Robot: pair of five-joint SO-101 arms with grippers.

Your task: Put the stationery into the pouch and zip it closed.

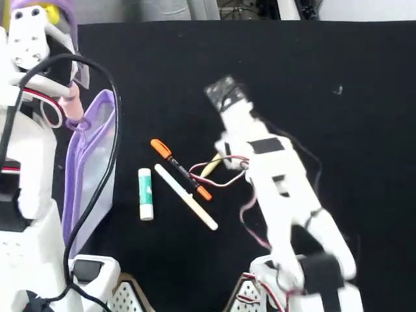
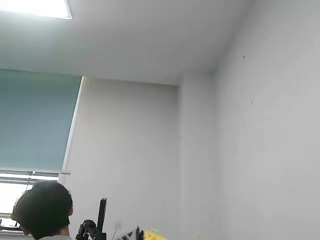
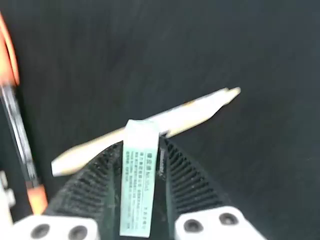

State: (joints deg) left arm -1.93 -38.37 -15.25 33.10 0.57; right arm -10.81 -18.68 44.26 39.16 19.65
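Note:
A purple see-through pouch (image 1: 91, 162) stands on its edge at the table's left, leaning against my left arm (image 1: 29, 58), which rises beside it. On the black table lie an orange marker (image 1: 179, 168), a white pen (image 1: 187, 197) and a white-and-green glue stick (image 1: 146, 194). My right gripper (image 3: 141, 144) is a little above the table, shut on a small white-and-green printed block, with a cream pen (image 3: 195, 111) lying on the table beneath it. In the high view the cream pen (image 1: 209, 167) pokes out below the right gripper (image 1: 220, 155), just right of the orange marker.
Cables loop from the left arm over the pouch and from the right arm (image 1: 279, 188) near the marker's tip. The table's far and right parts are bare black cloth (image 1: 338, 91). Both arm bases stand at the front edge.

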